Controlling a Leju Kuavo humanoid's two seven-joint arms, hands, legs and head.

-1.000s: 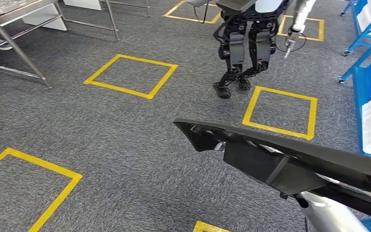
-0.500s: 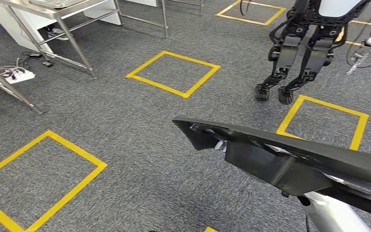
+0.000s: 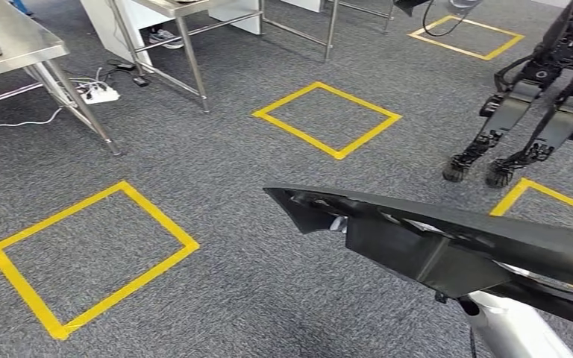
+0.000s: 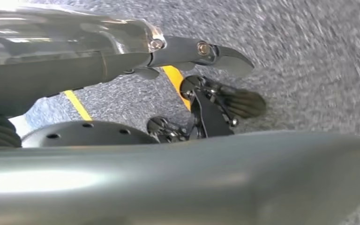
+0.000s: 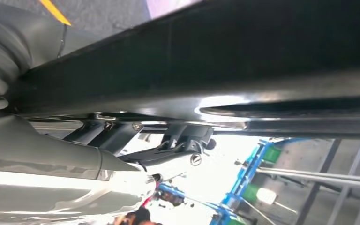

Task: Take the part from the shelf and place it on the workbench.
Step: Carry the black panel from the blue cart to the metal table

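A long black part [image 3: 433,246] is stretching across the lower right of the head view, its pointed end reaching toward the middle of the frame and its far end running off the right edge; it is being carried above the grey carpet floor [image 3: 216,298], well apart from the metal tabletop [image 3: 15,45] at the upper left. A silver arm [image 3: 511,332] is coming up beneath the part at the lower right; in the right wrist view the right robot hand [image 5: 136,154] is lying close under the dark underside of the part [image 5: 215,61], with the fingers seeming to be pressing against it, so it is appearing to be gripping the part. In the left wrist view the left robot hand [image 4: 187,51] is hanging over the carpet with its fingers extended and nothing between them, so it is standing open. Yellow tape squares [image 3: 328,119] are marking the floor; a second robot's black legs [image 3: 522,134] are standing at the upper right beside one square; a white power strip [image 3: 97,91] with cables is lying under the steel frames; blue shelving [image 5: 262,159] is showing in the right wrist view.
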